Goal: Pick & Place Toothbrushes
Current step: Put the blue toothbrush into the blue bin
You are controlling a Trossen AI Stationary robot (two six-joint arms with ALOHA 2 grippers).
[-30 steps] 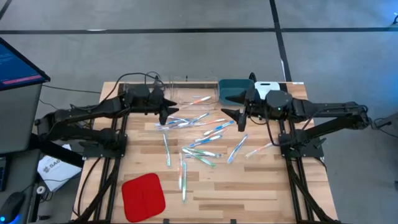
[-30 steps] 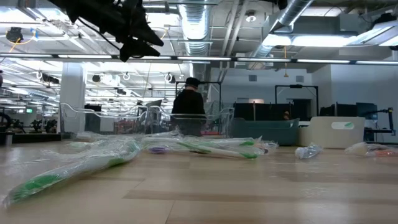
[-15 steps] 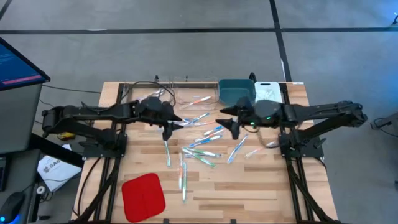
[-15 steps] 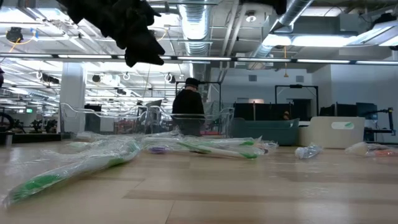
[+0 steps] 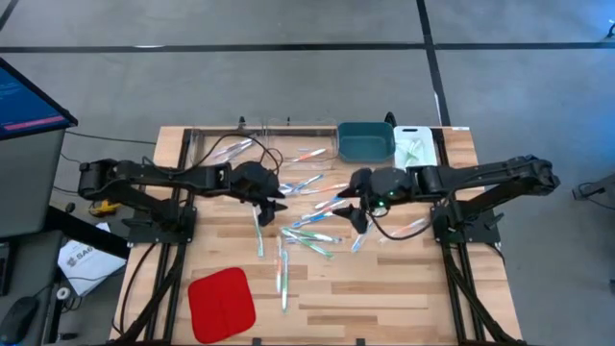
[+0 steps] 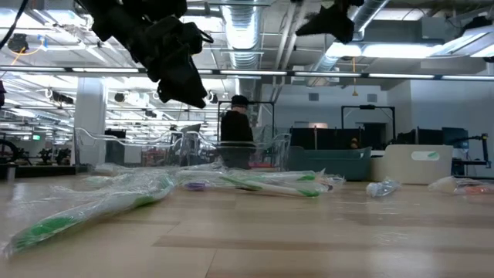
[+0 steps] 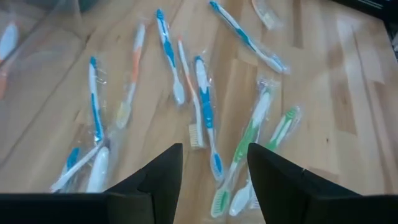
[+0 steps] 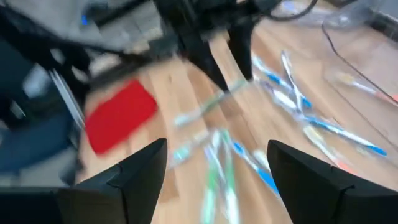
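Several toothbrushes point(image 5: 312, 219) in clear wrappers lie scattered flat on the middle of the wooden table point(image 5: 404, 288). They have blue, green, orange and white accents. My left gripper point(image 5: 272, 206) hangs open above the left part of the scatter. In its wrist view the fingers point(image 7: 163, 180) frame a blue toothbrush point(image 7: 205, 118) and a green one point(image 7: 249, 140) below. My right gripper point(image 5: 355, 212) hangs open above the right part of the scatter point(image 8: 217, 155). Both show high above the table in the low view, my left gripper point(image 6: 185, 73) lower than my right gripper point(image 6: 332, 19).
At the far edge stand a clear bin point(image 5: 252, 144), a teal bin point(image 5: 365, 141) and a white bin point(image 5: 415, 144). A flat red pad point(image 5: 221, 303) lies at the near left. The near right of the table is bare wood. A person point(image 6: 235, 131) stands beyond the table.
Both grippers have come away from the bins toward the table's near edge and down over the toothbrushes, tipping further downward. My left one has also gone toward the table's right, my right one a little toward its left. Both stay open. The toothbrushes have not moved.
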